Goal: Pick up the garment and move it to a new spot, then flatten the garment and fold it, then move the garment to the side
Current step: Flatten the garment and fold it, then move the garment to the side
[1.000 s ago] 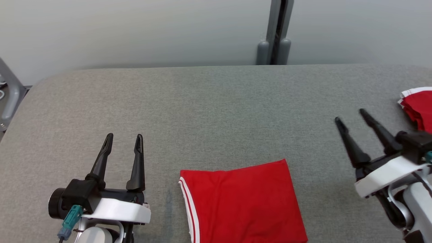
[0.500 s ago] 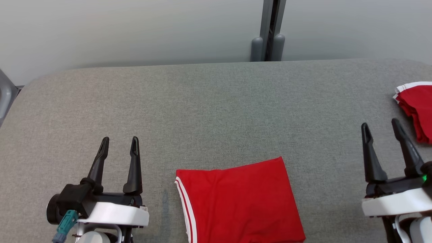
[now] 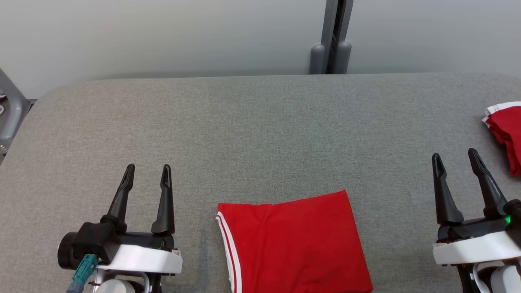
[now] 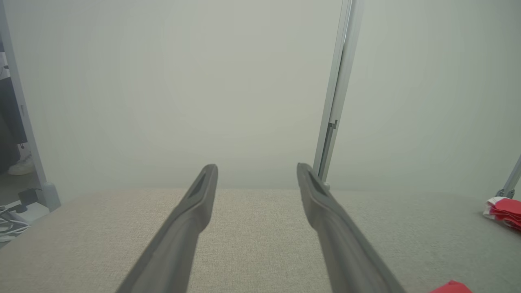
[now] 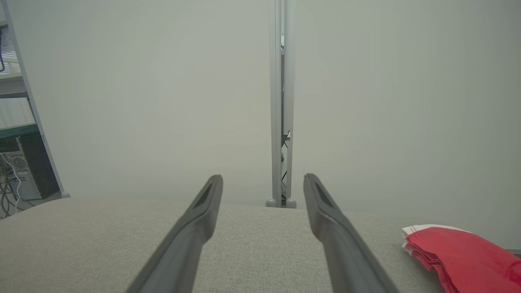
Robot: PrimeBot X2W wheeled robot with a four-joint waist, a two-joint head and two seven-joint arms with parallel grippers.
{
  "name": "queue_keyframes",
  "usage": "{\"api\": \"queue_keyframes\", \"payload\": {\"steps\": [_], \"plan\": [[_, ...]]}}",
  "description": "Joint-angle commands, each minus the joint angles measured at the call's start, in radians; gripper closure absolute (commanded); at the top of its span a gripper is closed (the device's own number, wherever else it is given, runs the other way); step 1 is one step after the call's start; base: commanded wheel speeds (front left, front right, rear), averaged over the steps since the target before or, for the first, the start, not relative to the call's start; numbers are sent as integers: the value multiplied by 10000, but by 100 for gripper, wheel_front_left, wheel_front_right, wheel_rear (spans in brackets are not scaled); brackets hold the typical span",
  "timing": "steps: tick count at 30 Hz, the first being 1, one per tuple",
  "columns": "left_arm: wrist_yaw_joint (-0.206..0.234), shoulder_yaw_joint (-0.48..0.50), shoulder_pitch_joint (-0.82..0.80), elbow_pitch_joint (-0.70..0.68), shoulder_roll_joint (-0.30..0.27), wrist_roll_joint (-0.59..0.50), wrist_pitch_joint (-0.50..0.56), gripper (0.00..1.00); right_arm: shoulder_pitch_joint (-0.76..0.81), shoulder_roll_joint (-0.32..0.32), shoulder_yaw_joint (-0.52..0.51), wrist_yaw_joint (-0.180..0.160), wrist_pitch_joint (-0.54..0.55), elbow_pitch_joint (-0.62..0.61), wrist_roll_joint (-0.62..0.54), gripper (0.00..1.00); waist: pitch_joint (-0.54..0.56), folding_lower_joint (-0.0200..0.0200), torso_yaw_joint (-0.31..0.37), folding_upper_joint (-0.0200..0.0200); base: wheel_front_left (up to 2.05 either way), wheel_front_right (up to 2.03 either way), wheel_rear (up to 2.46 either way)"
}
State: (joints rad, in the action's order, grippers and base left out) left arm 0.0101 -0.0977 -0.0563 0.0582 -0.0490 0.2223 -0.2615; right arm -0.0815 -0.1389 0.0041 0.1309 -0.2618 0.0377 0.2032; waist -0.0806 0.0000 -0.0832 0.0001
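A red garment (image 3: 293, 242) with white stripes along its left edge lies folded into a flat rectangle at the near middle of the grey table (image 3: 260, 130); a corner of the garment (image 4: 452, 287) shows in the left wrist view. My left gripper (image 3: 147, 167) hovers open to its left, nothing between its fingers. On the garment's right my right gripper (image 3: 454, 154) is open and empty as well. Both wrist views show the left gripper (image 4: 257, 166) and the right gripper (image 5: 263, 177) spread above bare table, pointing at the wall.
A stack of folded red clothes (image 3: 506, 132) with white trim lies at the table's right edge, also as the stack (image 5: 460, 254) and stack (image 4: 502, 211) in the wrist views. A grey post (image 3: 333, 36) stands behind the table. A metal frame (image 3: 10, 114) is off the left edge.
My right gripper has swung from a leftward tilt to pointing straight ahead and dropped lower in the view. The head camera shifted slightly. The garment and left gripper stay put.
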Motion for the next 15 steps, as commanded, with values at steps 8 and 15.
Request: {"api": "queue_keyframes", "payload": {"steps": [8, 15], "plan": [[115, -129, 92, 59, -39, 38, -27, 0, 28, -21, -37, -3, -50, 44, -116, 0, -23, 0, -65, -1, 0, 0, 0], [120, -135, 59, 94, -39, 30, -27, 0, 36, -15, 48, -3, -50, 121, -103, 0, -34, 0, -132, -1, 0, 0, 0]]}}
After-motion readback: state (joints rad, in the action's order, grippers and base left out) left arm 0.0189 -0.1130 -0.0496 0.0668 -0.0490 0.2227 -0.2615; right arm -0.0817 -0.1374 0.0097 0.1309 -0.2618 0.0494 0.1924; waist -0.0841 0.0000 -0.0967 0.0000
